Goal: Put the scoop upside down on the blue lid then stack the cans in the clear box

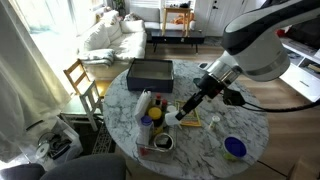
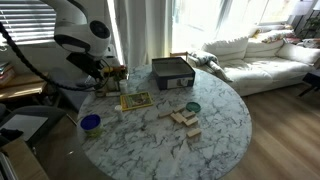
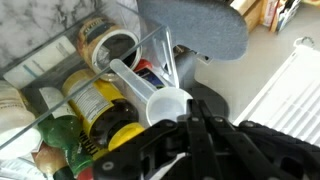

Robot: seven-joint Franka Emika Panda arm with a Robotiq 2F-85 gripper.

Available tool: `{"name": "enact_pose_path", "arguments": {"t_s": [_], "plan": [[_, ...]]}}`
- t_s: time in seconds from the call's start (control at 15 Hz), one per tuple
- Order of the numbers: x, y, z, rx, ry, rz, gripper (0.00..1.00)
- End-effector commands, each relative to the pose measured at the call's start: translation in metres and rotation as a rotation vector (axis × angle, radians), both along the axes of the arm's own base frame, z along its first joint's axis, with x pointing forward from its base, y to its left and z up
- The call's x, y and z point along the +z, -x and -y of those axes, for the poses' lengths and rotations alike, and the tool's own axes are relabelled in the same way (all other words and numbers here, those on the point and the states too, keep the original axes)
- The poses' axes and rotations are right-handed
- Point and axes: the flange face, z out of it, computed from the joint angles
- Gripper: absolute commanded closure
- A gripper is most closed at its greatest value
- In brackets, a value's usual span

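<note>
Currently pinching scoop (image 3: 160, 100) rim in closed gripper (image 3: 190, 123) over box (image 3: 52, 52); could slip, or snag handle on cans (image 3: 95, 100).

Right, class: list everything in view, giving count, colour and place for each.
table: one, white marble, centre.
dark box: one, grey-black, table's far side.
clear box: one, see-through, under the tool.
cans: several, yellow labels among them, inside the clear box.
long-handled cup: one, whitish, over the cans.
tub: one, deep blue, near the table edge.
round dish: one, teal, mid-table.
wooden blocks: a few, pale, mid-table.
sofa: one, white, by the window.
chair: one, wooden, beside the table.
arm: one, white.
tool: one, black, shut, above the clear box.
</note>
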Motion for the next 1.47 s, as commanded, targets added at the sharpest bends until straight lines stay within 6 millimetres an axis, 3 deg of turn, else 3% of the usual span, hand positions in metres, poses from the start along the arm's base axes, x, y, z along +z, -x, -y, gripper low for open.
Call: {"name": "enact_pose_path", "arguments": {"t_s": [0.0,0.2,0.4,0.6,0.73,1.27,1.33,1.4], "plan": [[0.015,0.049,0.028,0.131,-0.039,-0.038,0.99],[0.015,0.074,0.04,0.245,-0.093,-0.069,0.99],[0.0,0.086,0.034,0.307,-0.062,-0.194,0.99],[-0.018,0.084,0.007,0.39,-0.002,-0.286,0.99],[-0.032,0.078,-0.001,0.334,0.104,-0.316,0.99],[-0.086,0.056,-0.013,0.257,0.422,-0.439,0.99],[-0.09,0.052,-0.015,0.259,0.45,-0.432,0.99],[-0.079,0.062,-0.01,0.257,0.394,-0.421,0.97]]}}
